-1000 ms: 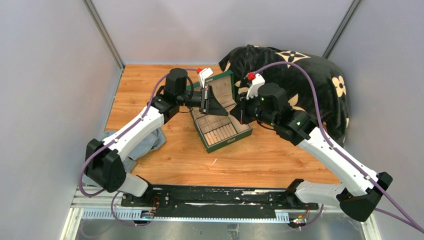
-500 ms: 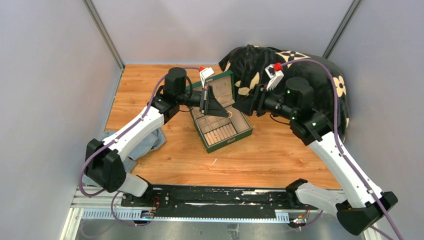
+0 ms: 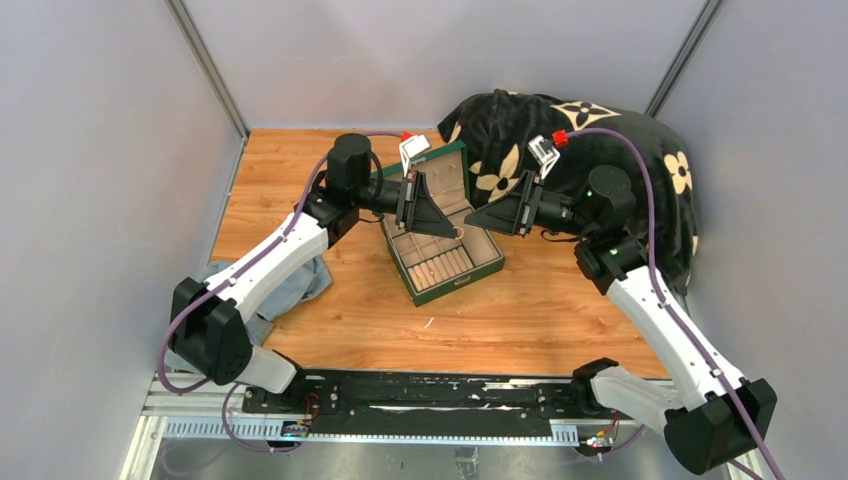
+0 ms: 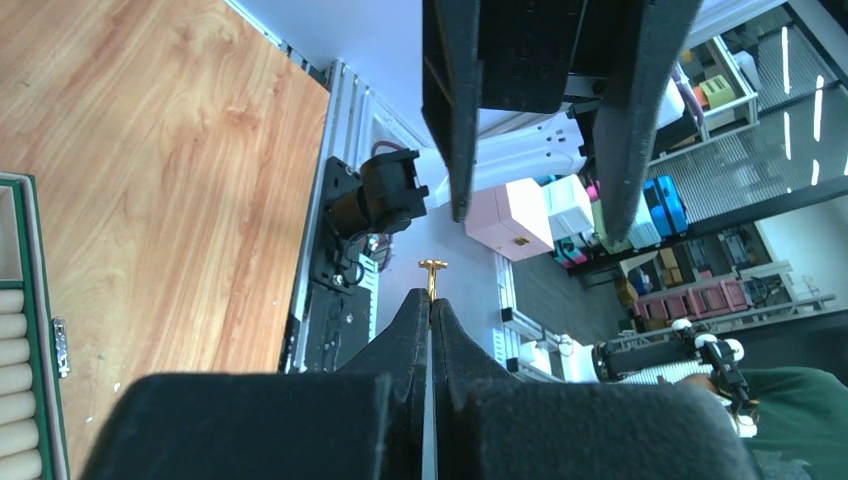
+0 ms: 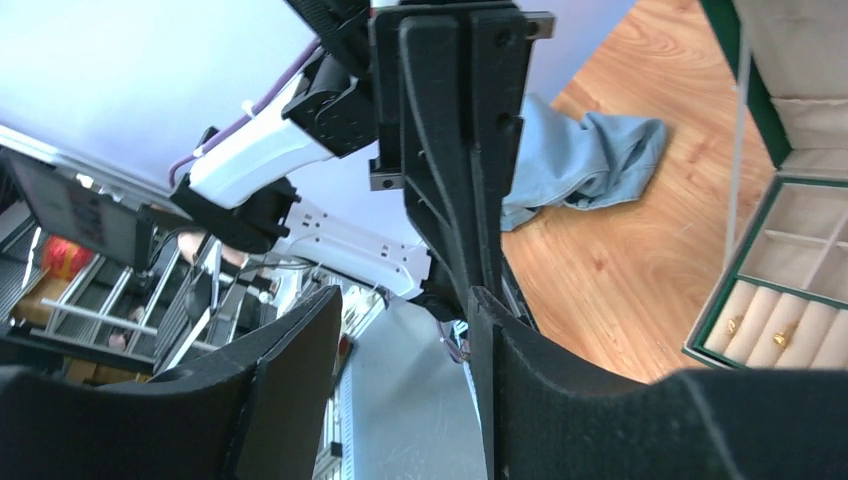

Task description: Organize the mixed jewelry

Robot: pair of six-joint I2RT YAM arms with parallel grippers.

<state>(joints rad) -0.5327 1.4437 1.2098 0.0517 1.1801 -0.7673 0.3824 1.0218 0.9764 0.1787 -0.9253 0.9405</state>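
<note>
I have the left gripper [image 4: 430,300] clenched on a gold ring [image 4: 432,268], right gripper [image 5: 400,325] spread opposite it, likely for handover.

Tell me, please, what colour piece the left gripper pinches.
The piece is gold; left wrist view shows it best.

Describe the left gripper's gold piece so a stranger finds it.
Find the green jewelry box on the table. Over it, the left gripper is shut on a tiny gold ring. It alone is aloft; other gold pieces lie in the box.
</note>
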